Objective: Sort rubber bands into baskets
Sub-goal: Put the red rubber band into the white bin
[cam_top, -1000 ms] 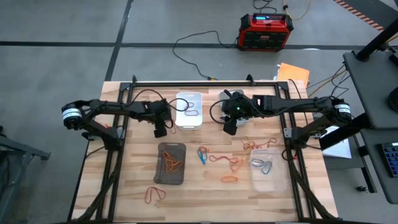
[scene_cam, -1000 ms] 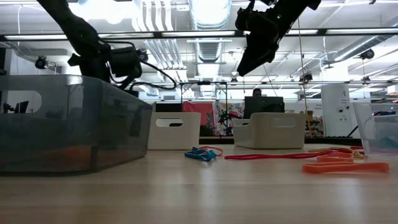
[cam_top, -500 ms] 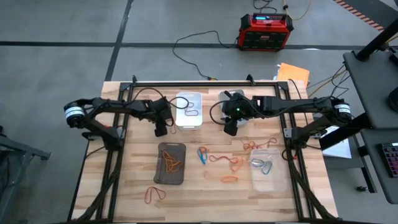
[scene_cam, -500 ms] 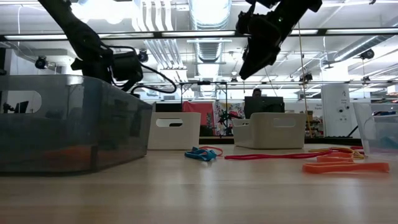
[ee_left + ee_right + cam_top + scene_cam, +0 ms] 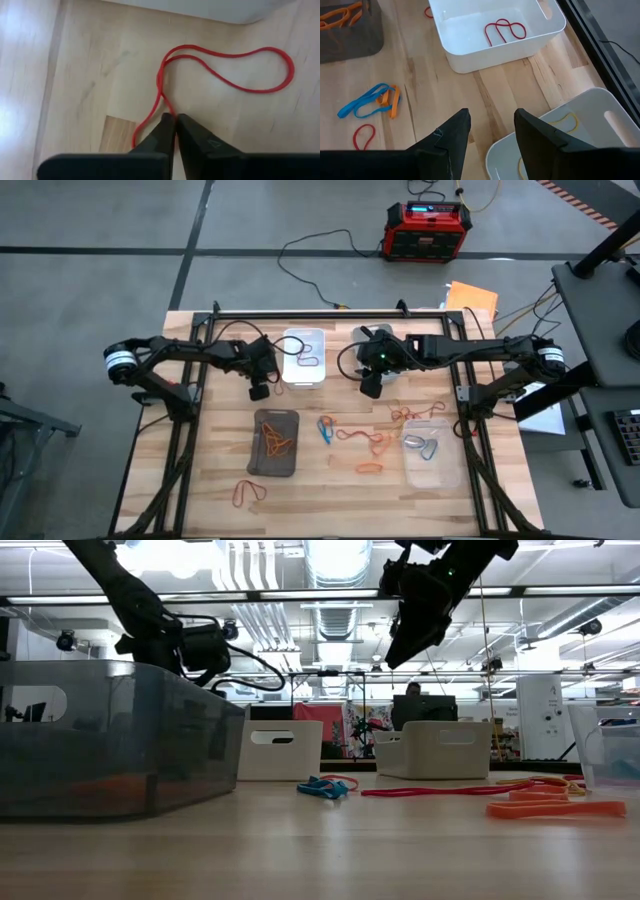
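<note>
Left gripper point(image 5: 174, 119) pinches a red rubber band point(image 5: 225, 70)

Clamped beside the white basket point(image 5: 303, 356); right gripper point(image 5: 490, 131), fingers apart, hovers over the grey basket point(image 5: 560, 135).

Red band point(image 5: 226, 70) pinched beside white basket point(image 5: 303, 356) (others loose mid-table).

My matt black fingers point(image 5: 172, 131) pinch a thin, smooth red rubber band point(image 5: 227, 70) on the pale, satin wood tabletop point(image 5: 90, 75); at twelve o'clock, a glossy white plastic basket point(image 5: 200, 7).
</note>
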Tool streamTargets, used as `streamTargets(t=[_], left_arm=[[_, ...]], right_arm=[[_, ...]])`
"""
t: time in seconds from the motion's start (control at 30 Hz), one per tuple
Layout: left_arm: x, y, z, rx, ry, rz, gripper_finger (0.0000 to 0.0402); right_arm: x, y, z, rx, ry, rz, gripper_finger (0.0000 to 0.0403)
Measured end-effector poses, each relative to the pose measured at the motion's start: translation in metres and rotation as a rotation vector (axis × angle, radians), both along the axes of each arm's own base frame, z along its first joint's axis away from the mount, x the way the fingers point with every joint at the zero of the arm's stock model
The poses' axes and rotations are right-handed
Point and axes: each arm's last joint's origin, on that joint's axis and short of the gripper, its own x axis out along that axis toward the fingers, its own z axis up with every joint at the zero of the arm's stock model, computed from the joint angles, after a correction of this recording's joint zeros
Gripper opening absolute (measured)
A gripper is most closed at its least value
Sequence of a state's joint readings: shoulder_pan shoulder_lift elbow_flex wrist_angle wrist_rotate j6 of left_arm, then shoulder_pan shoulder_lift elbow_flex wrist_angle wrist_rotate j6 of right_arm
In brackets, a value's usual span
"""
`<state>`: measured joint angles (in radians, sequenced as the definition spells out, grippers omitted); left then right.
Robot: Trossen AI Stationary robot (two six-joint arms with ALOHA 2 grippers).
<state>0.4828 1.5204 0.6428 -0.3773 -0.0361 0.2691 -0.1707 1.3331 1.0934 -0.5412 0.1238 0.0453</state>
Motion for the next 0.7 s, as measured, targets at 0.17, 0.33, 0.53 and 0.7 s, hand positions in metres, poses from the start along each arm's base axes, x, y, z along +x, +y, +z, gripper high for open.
streamTargets(t=[0.17, 0.33, 0.53, 0.7], left_arm=[[0.000, 0.001, 0.011, 0.008, 0.023, 0.004, 0.0000], [0.001, 0.002, 0.033, 0.039, 0.004, 0.012, 0.0000], [-0.004, 0.000, 0.056, 0.082, -0.072, 0.016, 0.0000], [-0.012, -0.004, 0.077, 0.138, -0.150, 0.039, 0.0000]], right_arm=[[0.000, 0.000, -0.001, 0.006, -0.001, -0.007, 0.0151], [0.000, 0.000, -0.001, 0.011, -0.002, -0.013, 0.0151], [0.000, 0.000, -0.001, 0.012, -0.002, -0.013, 0.0151], [0.000, 0.000, 0.000, 0.011, -0.002, -0.012, 0.0151]])
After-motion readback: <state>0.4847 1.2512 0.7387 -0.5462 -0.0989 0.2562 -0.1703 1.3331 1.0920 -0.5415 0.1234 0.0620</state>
